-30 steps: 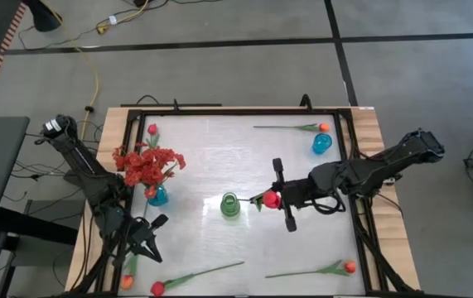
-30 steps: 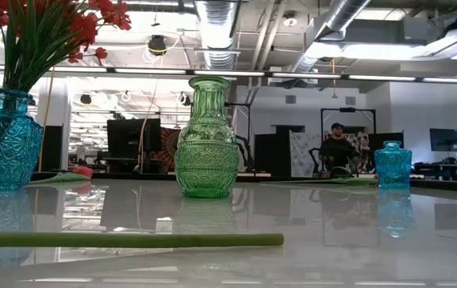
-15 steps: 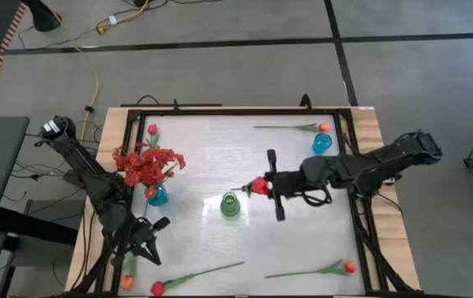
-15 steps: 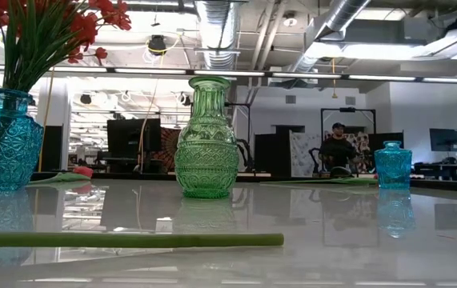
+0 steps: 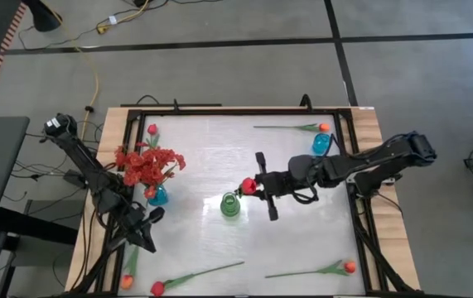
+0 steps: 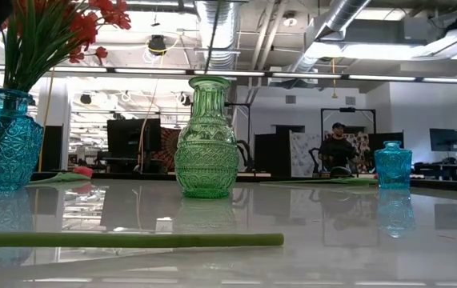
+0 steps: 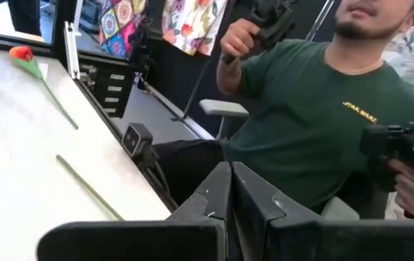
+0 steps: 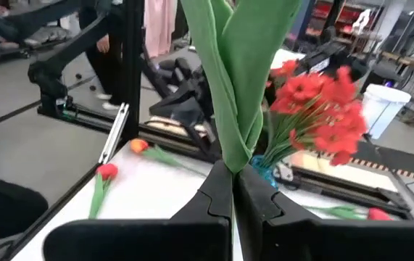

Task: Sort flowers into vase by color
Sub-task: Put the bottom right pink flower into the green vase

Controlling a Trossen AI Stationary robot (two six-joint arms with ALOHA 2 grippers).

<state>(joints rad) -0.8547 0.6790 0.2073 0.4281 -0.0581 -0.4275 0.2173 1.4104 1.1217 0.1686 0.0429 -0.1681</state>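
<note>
My right gripper (image 5: pixel 260 185) is above the middle of the table, shut on a red tulip (image 5: pixel 248 185) just right of the green vase (image 5: pixel 230 204). In the low view a thin stem (image 6: pixel 212 36) slants down over the green vase's (image 6: pixel 206 140) mouth. The red sprays (image 5: pixel 147 165) stand in a blue vase (image 5: pixel 157 196) at the left. Red and orange tulips lie on the table: near the far edge (image 5: pixel 290 127), far left (image 5: pixel 152 130) and along the near edge (image 5: pixel 190 278), (image 5: pixel 315 271). My left gripper (image 5: pixel 148 220) is shut near the near-left corner, touching nothing. My right gripper pinches the red tulip between its two fingers, on the green leaves and stem (image 8: pixel 234 156) just behind the bloom. The fingers come level from the table's right. The tulip is lifted clear, its stem (image 5: pixel 237 195) running down toward the green vase.
A small blue vase (image 5: pixel 321 144) stands near the far right corner. A black frame (image 5: pixel 219 112) runs around the white table. In the left wrist view a person (image 7: pixel 323 109) sits beyond the table edge. Free table lies between the vases and the near edge.
My right gripper has carried the red tulip toward the table's left and a little toward the far edge, up to the green vase, staying shut. The tulip's stem has come in over the vase's mouth. My left gripper has moved a little toward the far edge.
</note>
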